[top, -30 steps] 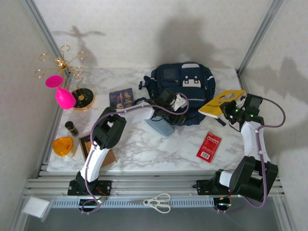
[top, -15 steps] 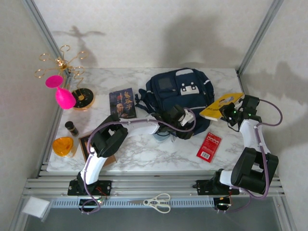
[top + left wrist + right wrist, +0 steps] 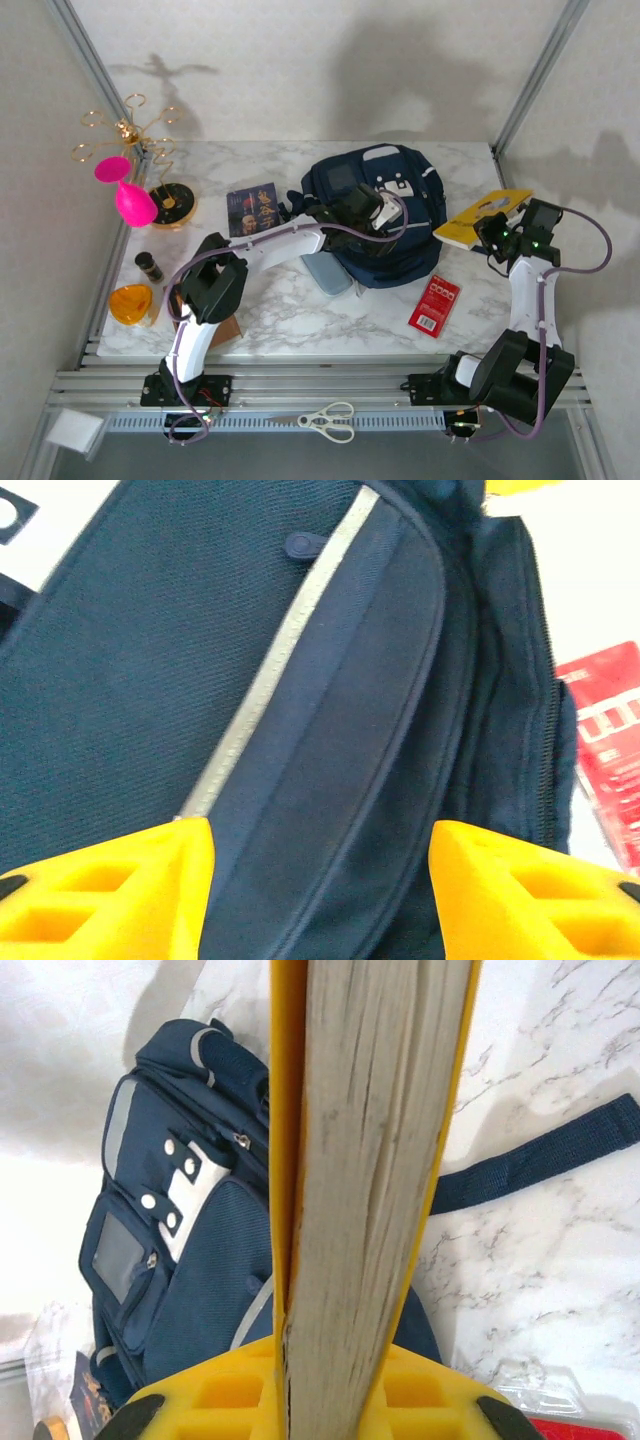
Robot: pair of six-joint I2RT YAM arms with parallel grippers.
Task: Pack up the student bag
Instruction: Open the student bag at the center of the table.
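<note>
- Noting student bag [image 3: 400,250] lying on the marble table [image 3: 290,310] at the centre of the overhead frame, front pocket and pale stripe facing up.
- Finding left gripper [image 3: 372,205] hovering over the bag's front. In the left wrist view, yellow fingers [image 3: 110,880] standing apart at lower left and lower right, with navy fabric and the pale stripe showing between them and nothing clamped.
- Finding right gripper [image 3: 490,230] at the right of the overhead frame, clamped on a yellow book [image 3: 478,215] held tilted just beside the bag's right side.
- In the right wrist view, seeing the book [image 3: 370,1160] running up the frame centre with its page edges facing the camera, the bag [image 3: 190,1250] at left and a dark strap trailing toward the right edge.
- Logging red packet [image 3: 434,303] lying flat to the lower right of the bag, apart from it.
- Logging grey-blue pencil case [image 3: 322,272] lying just beside the bag's lower left edge.
- Logging scissors [image 3: 328,420] resting on the rail at bottom centre.
</note>
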